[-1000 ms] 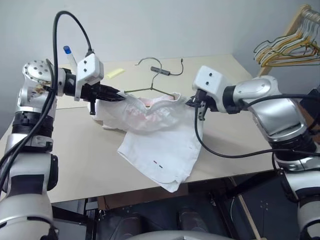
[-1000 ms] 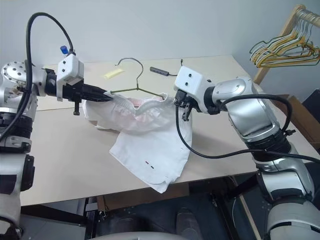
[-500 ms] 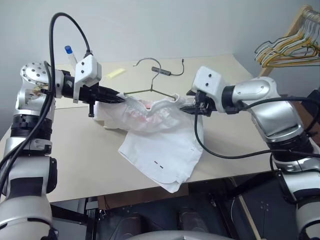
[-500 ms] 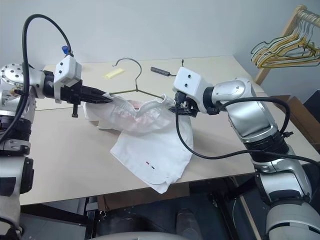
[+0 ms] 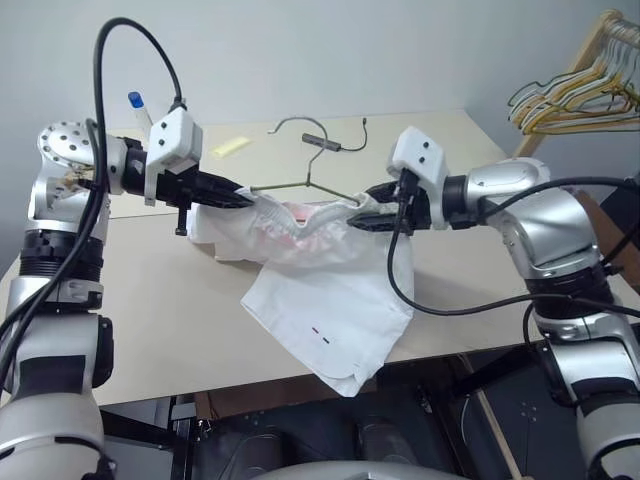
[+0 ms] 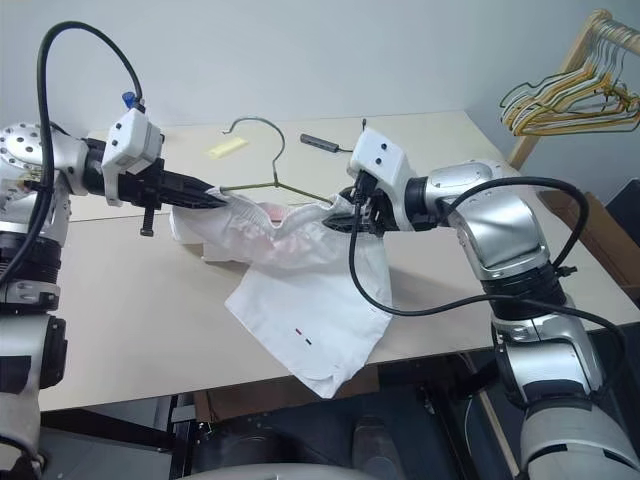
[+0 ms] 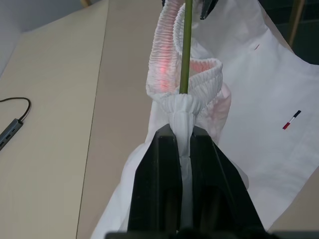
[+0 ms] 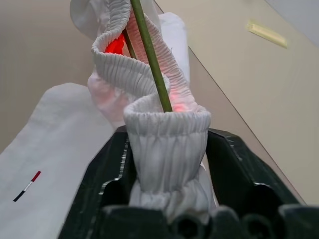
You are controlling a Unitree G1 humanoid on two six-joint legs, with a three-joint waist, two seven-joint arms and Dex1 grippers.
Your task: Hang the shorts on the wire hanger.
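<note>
The white shorts hang by their gathered waistband above the table, one leg draped to the front edge. The wire hanger runs inside the waistband, its hook standing above. My left gripper is shut on the waistband's left end, with the wire emerging just past its fingertips. My right gripper is open around the right end: a bunched fold of waistband fills the gap between its fingers, and the wire rises out of that fold.
A wooden rack at the back right carries bunched yellow and dark hangers. On the beige table behind the shorts lie a yellow note and a dark adapter with a cable. A blue-capped bottle stands at the back left.
My right gripper let go of the waistband's right end, rolled and shifted slightly left, and now straddles the waistband with open fingers. The left gripper kept its grip and place.
</note>
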